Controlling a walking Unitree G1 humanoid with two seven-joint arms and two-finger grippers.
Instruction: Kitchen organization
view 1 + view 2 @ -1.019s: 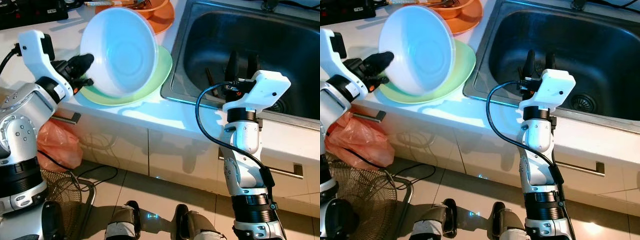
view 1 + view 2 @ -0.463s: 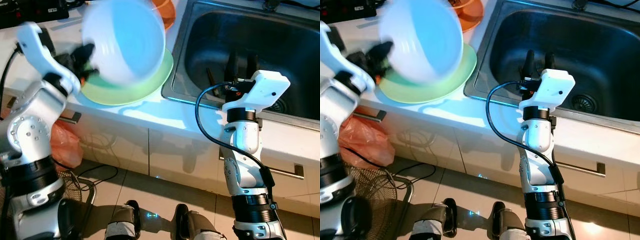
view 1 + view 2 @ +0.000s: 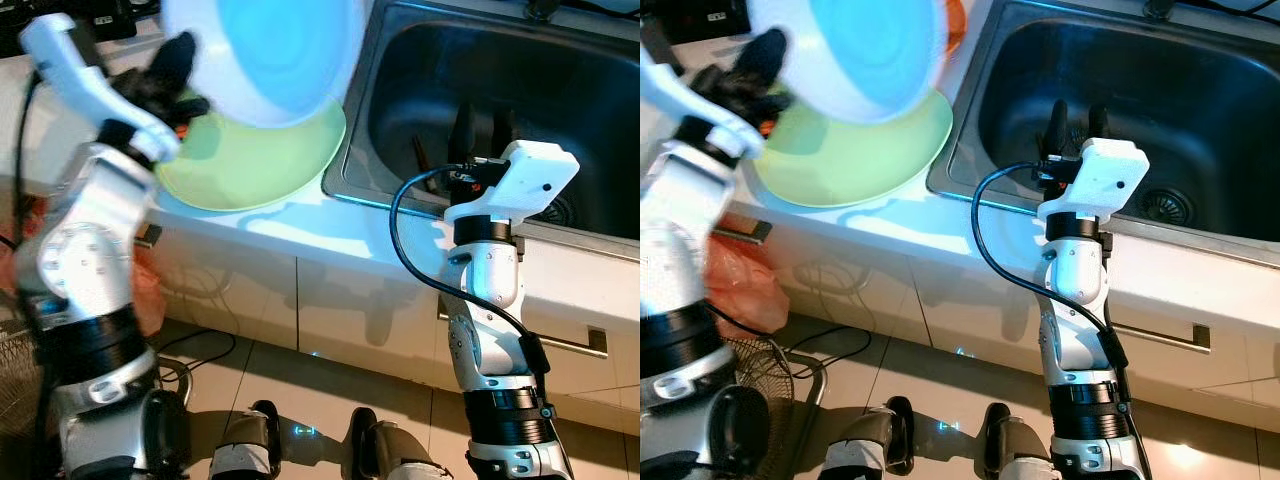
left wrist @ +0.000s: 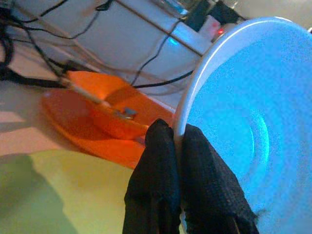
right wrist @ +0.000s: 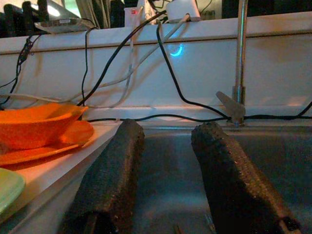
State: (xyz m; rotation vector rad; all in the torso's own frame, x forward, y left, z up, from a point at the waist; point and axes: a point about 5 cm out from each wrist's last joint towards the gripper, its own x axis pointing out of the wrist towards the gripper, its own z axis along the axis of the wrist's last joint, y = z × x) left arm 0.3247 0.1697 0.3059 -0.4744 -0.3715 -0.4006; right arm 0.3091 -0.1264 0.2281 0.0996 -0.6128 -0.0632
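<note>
Countertop [image 3: 290,225] edge: left gripper [image 4: 176,146] pinches white bowl [image 3: 275,55] rim

A pale worktop [image 3: 300,225] runs along the front of the scene over white cabinet fronts, with a steel sink [image 3: 560,90] sunk into it on the 3 o'clock side. Directly on it, at about 9 o'clock from the sink, lies a wide light-green plate [image 3: 250,160], close to the sink's rim. At 12 o'clock from the green plate rests an orange plate [image 4: 78,126] bearing an orange bowl [image 4: 109,105], and black cables [image 4: 44,58] trail over the worktop beyond them.
</note>
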